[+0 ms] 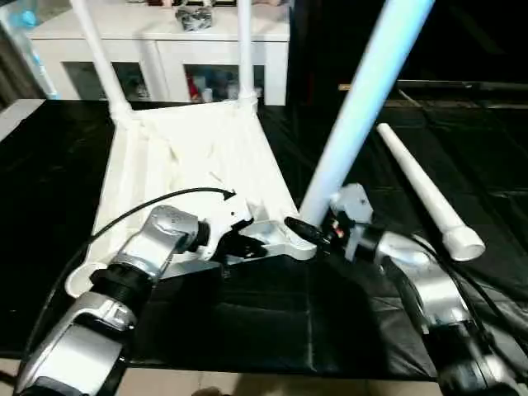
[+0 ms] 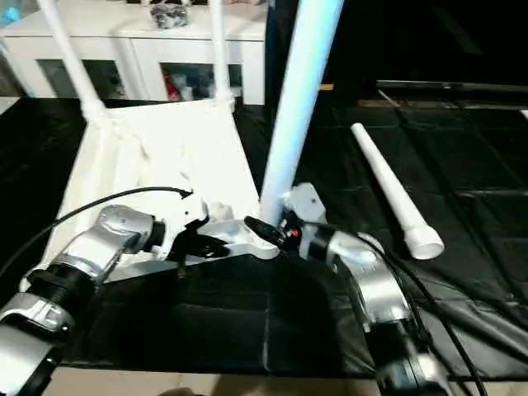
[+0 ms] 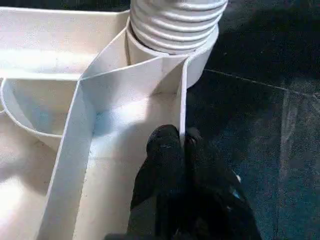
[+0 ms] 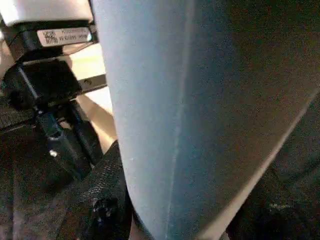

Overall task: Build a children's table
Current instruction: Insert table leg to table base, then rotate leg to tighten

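Our left claw [image 1: 247,245] is pinched closed on the near rim of the top [image 1: 190,157], its black fingers [image 3: 167,150] straddling the thin side wall just short of the corner socket [image 3: 172,60]. Our right claw [image 1: 307,231] is clamped on the third leg [image 1: 363,99] low down, close to where the leg enters that same near right socket; in the right wrist view the tube sits against a finger [image 4: 95,200].

The top lies upside down on the black surface [image 1: 247,322], ribbed underside up, its near rim lifted slightly where we hold it. Two legs already stand in the far corner sockets: the far left leg [image 1: 97,54] leans a little left, and the far right leg [image 1: 245,49] rises nearly straight. The third leg tilts up and to the right from its socket, and the left wrist view shows its ribbed end [image 3: 177,22] seated in the round socket. The fourth leg [image 1: 425,190] lies loose on the surface to the right, well apart from the top, wide end toward us.

Behind the surface stands a white cabinet [image 1: 157,49] with glass doors.
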